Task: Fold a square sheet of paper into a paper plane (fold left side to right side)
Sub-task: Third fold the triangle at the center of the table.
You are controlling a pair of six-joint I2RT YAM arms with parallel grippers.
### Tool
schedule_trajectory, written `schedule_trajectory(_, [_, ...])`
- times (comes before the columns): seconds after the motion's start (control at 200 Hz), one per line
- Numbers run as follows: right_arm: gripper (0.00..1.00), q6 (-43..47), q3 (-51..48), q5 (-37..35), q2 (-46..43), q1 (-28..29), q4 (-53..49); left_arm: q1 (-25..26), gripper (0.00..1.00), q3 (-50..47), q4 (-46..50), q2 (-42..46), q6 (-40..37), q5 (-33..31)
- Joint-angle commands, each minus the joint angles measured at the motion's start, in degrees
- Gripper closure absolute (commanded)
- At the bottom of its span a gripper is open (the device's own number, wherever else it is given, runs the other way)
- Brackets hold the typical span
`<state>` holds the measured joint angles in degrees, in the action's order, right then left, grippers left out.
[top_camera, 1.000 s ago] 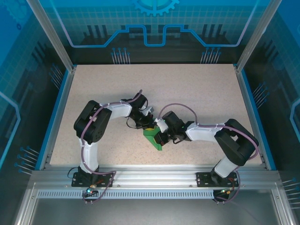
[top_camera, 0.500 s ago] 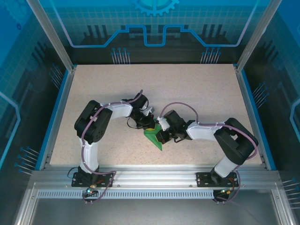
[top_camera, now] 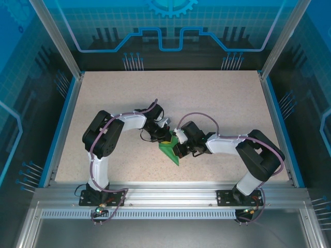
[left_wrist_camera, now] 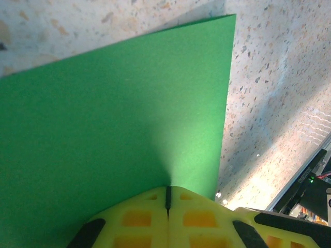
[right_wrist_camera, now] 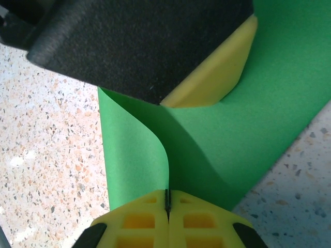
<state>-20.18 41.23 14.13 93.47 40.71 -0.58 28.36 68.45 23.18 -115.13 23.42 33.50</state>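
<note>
We see the square sheet of paper (left_wrist_camera: 114,119) plain bright green, no print. Table (top_camera: 207,98) is beige with dark speckle. Left gripper (left_wrist_camera: 168,192) and right gripper (right_wrist_camera: 166,197) are yellow with black trim. Cables (top_camera: 199,115) are lilac.

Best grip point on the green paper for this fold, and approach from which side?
Take the green paper by its lifted, curled edge, edge-on from the right, one finger on each face. It's a thin sheet, so its flat face gives nothing to pinch; probably only an edge does. The right gripper and left gripper are shut on edges like this.
</note>
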Motion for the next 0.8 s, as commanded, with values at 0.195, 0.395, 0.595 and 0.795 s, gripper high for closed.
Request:
schedule_trajectory(0.195, [1.00,-0.38,0.67,-0.62,0.83,-1.08,-1.35,0.81,0.97,-0.16,2.16,-2.75,-0.82,-2.20])
schedule_trajectory(0.395, [1.00,0.12,0.78,0.00,1.60,-1.09,-2.06,0.82,0.97,-0.24,2.13,-2.73,-0.74,-2.03])
schedule_trajectory(0.595, [1.00,0.34,0.70,0.11,2.85,-0.57,-3.38,1.00,0.96,-0.16,2.13,-2.38,-0.67,-1.94])
schedule_trajectory(0.795, [1.00,-0.03,0.30,-0.60,3.63,0.31,-4.47,1.00,0.91,0.83,3.05,-1.38,-0.72,-2.20])
